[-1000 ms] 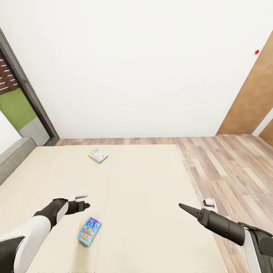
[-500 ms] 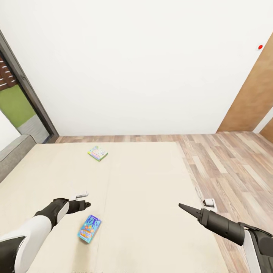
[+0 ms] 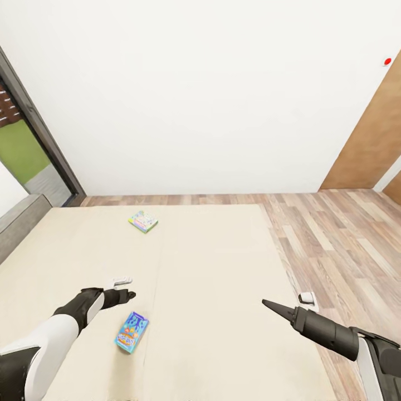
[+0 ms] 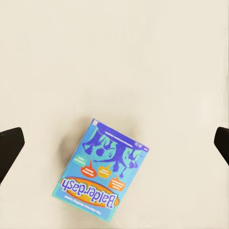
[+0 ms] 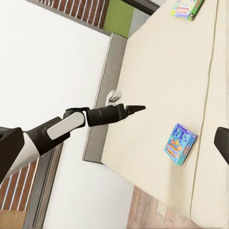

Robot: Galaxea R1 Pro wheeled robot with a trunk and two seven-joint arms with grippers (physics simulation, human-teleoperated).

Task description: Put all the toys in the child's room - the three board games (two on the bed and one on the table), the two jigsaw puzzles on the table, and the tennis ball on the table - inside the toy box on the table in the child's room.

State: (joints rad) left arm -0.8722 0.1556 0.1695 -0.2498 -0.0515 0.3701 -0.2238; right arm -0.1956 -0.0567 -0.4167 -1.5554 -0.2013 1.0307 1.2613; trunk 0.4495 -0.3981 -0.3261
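Two board games lie on the cream bed (image 3: 223,262). The blue one with purple figures (image 3: 132,332) (image 4: 102,171) (image 5: 180,143) lies near the front, just below my left gripper (image 3: 127,294) (image 4: 114,145), which hovers above it with its fingers (image 4: 9,148) wide apart and open. The pale green one (image 3: 143,221) (image 5: 187,8) rests further back on the bed. My right gripper (image 3: 271,304) hangs over the bed's right part, open and holding nothing. The toy box, table, puzzles and ball are out of view.
A white wall (image 3: 200,100) runs behind the bed. Wood-plank floor (image 3: 340,245) lies to the right, with a brown door (image 3: 373,139) beyond. A dark-framed window (image 3: 33,139) and a grey headboard (image 3: 19,223) stand at the left.
The whole picture has slid up slightly, so the camera has moved. Both arms and both game boxes keep about the same places relative to the bed.
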